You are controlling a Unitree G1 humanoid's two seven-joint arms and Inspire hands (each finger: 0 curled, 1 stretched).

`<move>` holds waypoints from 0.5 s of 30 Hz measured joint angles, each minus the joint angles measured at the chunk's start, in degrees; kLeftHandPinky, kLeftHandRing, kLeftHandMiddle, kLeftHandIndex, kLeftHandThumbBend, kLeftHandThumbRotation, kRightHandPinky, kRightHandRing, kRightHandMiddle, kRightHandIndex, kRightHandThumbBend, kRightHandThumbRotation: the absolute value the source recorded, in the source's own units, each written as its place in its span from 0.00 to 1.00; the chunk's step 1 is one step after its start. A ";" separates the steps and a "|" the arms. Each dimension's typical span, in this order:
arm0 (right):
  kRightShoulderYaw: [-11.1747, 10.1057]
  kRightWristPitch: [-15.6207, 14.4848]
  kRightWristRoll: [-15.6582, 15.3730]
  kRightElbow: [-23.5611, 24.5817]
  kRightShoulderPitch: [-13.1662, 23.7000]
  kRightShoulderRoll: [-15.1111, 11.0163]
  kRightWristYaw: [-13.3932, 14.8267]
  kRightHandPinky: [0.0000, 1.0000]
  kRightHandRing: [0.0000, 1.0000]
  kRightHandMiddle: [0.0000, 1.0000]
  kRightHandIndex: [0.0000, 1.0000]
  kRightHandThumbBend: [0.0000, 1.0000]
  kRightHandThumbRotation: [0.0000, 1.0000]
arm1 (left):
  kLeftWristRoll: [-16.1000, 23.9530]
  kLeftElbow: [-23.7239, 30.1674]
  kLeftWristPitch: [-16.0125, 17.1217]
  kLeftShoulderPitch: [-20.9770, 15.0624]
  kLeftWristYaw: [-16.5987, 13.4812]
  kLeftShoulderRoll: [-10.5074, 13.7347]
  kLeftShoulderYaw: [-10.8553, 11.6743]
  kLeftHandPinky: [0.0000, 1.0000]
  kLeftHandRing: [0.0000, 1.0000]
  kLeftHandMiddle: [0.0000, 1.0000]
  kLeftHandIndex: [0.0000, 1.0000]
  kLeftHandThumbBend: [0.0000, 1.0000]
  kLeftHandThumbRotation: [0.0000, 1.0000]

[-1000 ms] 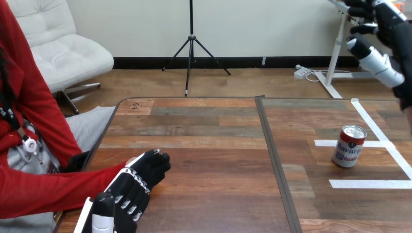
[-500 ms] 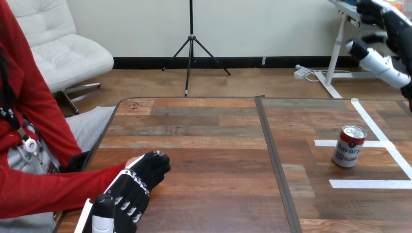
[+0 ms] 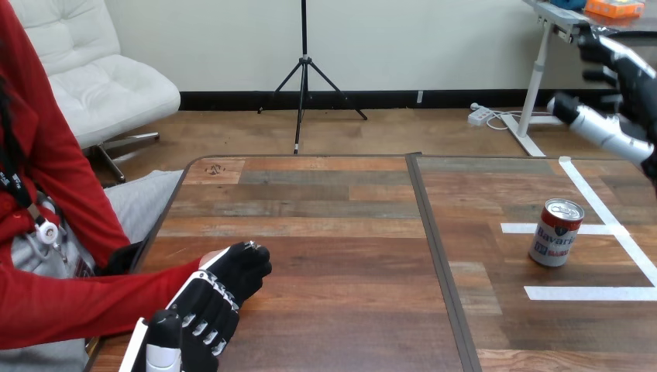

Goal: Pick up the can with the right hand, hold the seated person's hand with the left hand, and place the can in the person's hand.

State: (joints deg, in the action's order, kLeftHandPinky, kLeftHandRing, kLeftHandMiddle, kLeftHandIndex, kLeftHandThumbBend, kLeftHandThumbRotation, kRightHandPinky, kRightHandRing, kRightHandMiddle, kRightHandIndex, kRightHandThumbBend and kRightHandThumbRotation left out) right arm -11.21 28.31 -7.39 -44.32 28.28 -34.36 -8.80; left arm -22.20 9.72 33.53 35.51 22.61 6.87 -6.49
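A red and white can (image 3: pixel 556 233) stands upright on the right part of the wooden table (image 3: pixel 333 232), inside white tape lines. My right hand (image 3: pixel 629 91) hangs in the air at the far right, well above and behind the can, with its fingers relaxed and nothing in them. At the lower left, my left hand (image 3: pixel 211 298) lies over the person's hand (image 3: pixel 208 258). Its fingers curl over that hand's far side and hide most of it. The person's red sleeve (image 3: pixel 85 302) reaches in from the left edge.
White tape lines (image 3: pixel 612 225) mark a box on the table's right part. A dark seam (image 3: pixel 434 240) runs front to back down the table's middle. The person sits at the left side.
My right hand has come down and moved right, closer to the table. The left hand, the person's hand and the can have stayed put.
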 measured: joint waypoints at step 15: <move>1.31 -1.97 -1.79 -4.98 0.02 -0.44 -0.09 0.80 0.90 0.91 0.89 1.00 0.44 | 0.12 -0.01 0.00 0.00 0.07 0.00 -0.23 0.91 0.85 0.83 0.79 0.79 1.00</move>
State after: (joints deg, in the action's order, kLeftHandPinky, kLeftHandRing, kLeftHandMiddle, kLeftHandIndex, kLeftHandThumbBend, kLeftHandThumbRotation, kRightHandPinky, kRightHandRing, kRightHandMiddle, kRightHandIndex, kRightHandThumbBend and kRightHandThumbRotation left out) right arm -9.91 26.34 -9.18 -49.30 28.30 -34.81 -8.89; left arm -22.08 9.72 33.53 35.51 22.67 6.87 -6.72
